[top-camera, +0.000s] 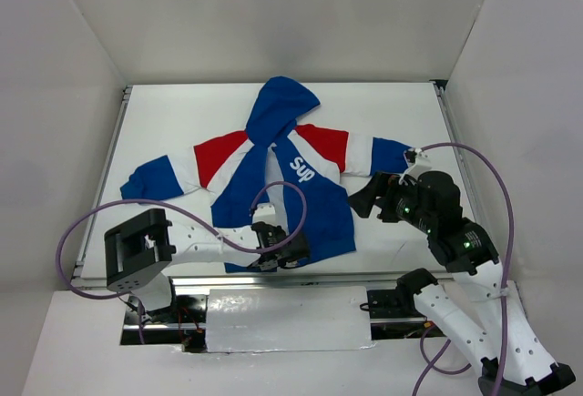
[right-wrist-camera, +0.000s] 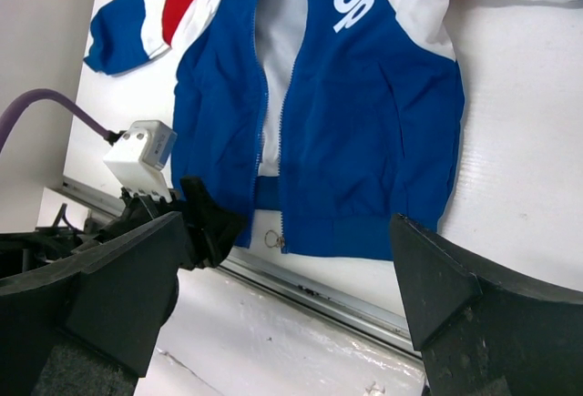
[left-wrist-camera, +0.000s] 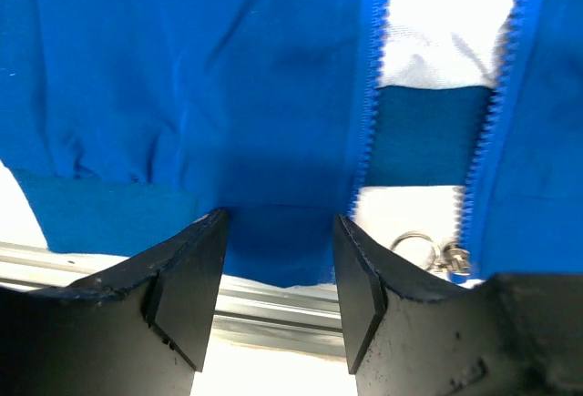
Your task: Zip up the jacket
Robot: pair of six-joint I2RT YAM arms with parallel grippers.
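Lying flat, blue jacket (top-camera: pixel 323 214), front unzipped

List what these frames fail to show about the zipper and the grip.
- Slider: left wrist view, partly behind a finger of the left pincer; too small in the other views.
- Whether that pincer touches the hem: wrist view inconclusive; top view, its own body covers the spot.
- Sleeve end of the jacket: right wrist view, cut off at the top right corner.

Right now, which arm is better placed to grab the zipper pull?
Left. The left pincer sits at the jacket hem, zipper pull just beside it; the right pincer hangs open off to the side.
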